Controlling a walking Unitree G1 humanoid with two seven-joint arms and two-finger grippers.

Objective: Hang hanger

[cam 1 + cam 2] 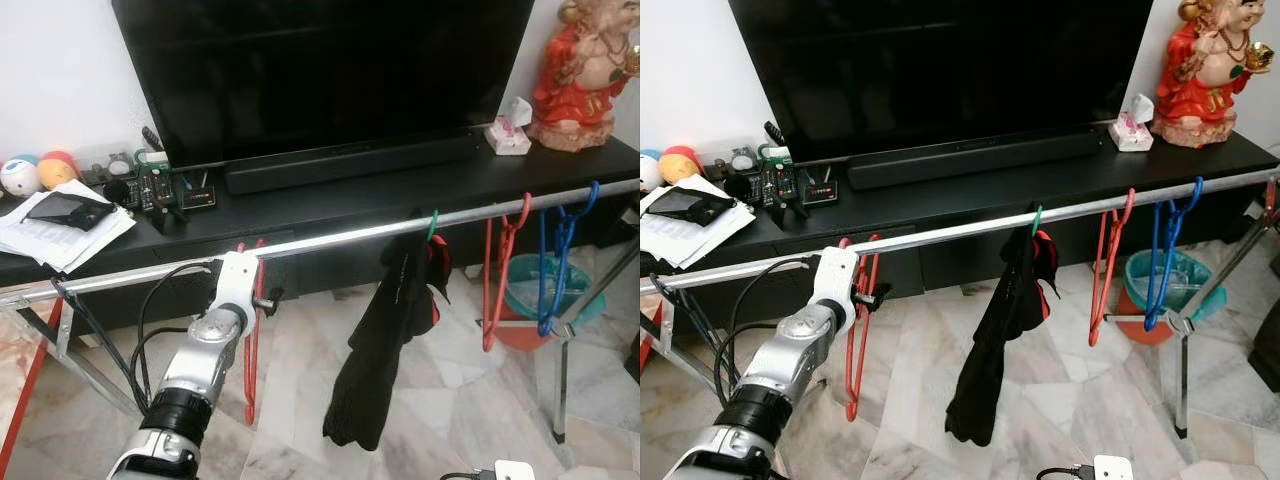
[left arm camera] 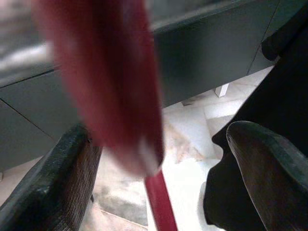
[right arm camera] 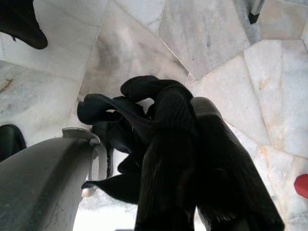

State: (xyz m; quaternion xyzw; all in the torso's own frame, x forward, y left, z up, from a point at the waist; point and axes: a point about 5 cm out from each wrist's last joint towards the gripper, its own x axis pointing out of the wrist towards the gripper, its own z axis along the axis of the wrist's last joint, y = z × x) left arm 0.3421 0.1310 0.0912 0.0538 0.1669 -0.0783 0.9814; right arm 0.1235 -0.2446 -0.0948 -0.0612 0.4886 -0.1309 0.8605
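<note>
1. The red hanger (image 1: pixel 855 330) hangs with its hook over the silver rail (image 1: pixel 960 232), near the rail's left end, so the hanging looks almost done.
2. The left gripper (image 1: pixel 872 295) is up at the rail, right by the hanger. In the left wrist view its two black fingers (image 2: pixel 57 183) stand apart with the red bar between them, not squeezed. I think it is letting go.
3. Further right along the rail hang a black cloth (image 1: pixel 995 340), another red hanger (image 1: pixel 1105 270) and a blue hanger (image 1: pixel 1165 260).
4. Behind the rail stands a dark TV stand (image 1: pixel 400 190).
5. The right wrist view shows the right gripper (image 3: pixel 192 159) low over the floor, its fingers pressed together on a black cloth piece (image 3: pixel 115 120). The head views miss that.
</note>
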